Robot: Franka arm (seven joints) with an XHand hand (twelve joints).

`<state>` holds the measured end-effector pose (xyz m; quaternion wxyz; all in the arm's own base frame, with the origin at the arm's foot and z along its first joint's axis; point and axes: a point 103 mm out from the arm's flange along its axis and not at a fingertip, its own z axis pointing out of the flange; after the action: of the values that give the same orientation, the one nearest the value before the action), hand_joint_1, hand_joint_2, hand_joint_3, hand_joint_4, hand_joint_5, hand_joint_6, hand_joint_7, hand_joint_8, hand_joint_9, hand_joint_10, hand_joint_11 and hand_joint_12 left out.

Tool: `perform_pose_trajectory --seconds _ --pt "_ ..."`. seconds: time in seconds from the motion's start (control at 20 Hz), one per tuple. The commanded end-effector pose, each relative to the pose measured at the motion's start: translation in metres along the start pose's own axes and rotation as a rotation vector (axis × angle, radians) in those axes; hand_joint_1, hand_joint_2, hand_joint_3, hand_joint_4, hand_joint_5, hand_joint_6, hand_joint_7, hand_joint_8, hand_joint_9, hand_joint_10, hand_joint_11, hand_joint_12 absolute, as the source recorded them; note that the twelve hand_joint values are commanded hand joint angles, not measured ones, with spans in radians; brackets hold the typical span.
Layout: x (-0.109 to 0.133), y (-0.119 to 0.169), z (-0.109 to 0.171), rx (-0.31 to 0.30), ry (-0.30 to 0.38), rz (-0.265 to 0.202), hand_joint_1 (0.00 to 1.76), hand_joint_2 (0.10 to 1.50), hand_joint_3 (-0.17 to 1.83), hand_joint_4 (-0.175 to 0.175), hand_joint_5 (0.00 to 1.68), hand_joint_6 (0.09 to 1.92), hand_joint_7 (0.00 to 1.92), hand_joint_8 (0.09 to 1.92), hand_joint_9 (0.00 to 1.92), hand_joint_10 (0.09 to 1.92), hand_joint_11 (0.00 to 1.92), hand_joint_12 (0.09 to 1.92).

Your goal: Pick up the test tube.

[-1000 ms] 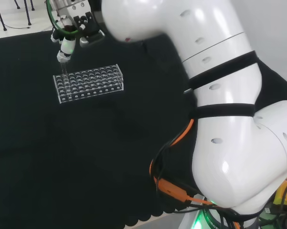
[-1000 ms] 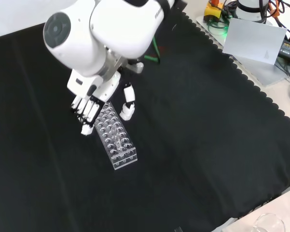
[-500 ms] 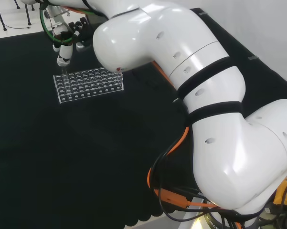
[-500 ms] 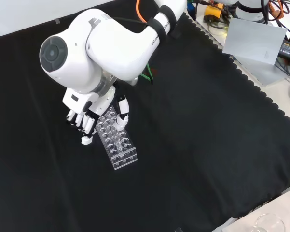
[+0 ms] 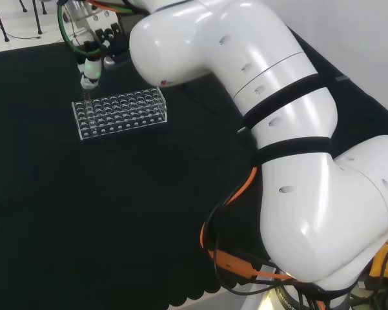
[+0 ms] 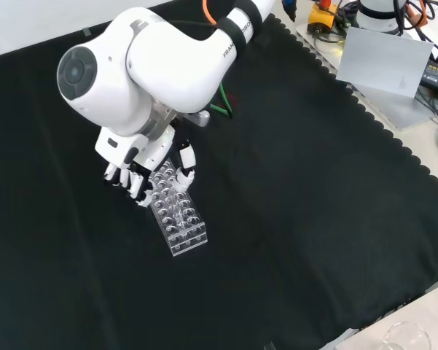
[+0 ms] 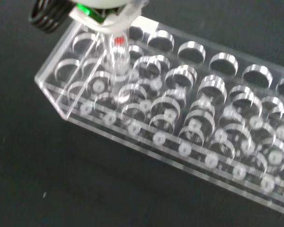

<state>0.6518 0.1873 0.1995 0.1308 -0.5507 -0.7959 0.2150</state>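
A clear plastic test tube rack [image 5: 119,113] lies on the black cloth; it also shows in the front view [image 6: 178,216] and close up in the wrist view [image 7: 189,123]. A clear test tube [image 7: 118,54] with a small red mark stands upright in a hole near one end of the rack. Its top runs up into the blurred white part of the hand. The hand [image 6: 133,173] hangs over that end of the rack, fingers curled downward, thumb [image 6: 185,163] over the rack's other side. In the head view the hand [image 5: 90,64] sits just above the rack's far left corner.
The arm's large white links [image 5: 277,129] stand at the right of the head view and over the hand in the front view [image 6: 153,65]. A grey plate [image 6: 382,62] and cables lie off the cloth at the front view's top right. A glass rim [image 6: 407,337] shows at its lower right.
The arm's links have swung and the hand has shifted slightly toward the rack's end. The rack has not moved.
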Motion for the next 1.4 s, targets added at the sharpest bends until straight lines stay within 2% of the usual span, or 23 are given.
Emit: perform_pose_trajectory --seconds 0.05,0.65,1.05,1.2,1.4 --pt "0.008 -0.024 0.034 0.038 0.127 -0.003 0.98 0.63 0.67 -0.175 0.53 0.91 0.94 0.78 0.64 0.85 0.15 1.57" --pt "0.031 -0.013 0.024 0.009 0.136 -0.03 1.0 0.61 0.7 -0.175 0.51 0.92 0.93 0.78 0.65 0.85 0.15 1.56" --pt "0.035 -0.01 0.011 -0.026 0.133 -0.051 1.01 0.61 0.72 -0.175 0.5 0.92 0.92 0.79 0.64 0.85 0.15 1.56" --pt "0.035 -0.011 0.012 -0.019 0.13 -0.053 1.02 0.6 0.72 -0.175 0.5 0.93 0.92 0.79 0.64 0.85 0.15 1.56" --pt "0.047 -0.011 0.019 0.002 0.103 -0.055 1.05 0.59 0.75 -0.175 0.55 0.94 0.98 0.79 0.66 0.85 0.16 1.56"
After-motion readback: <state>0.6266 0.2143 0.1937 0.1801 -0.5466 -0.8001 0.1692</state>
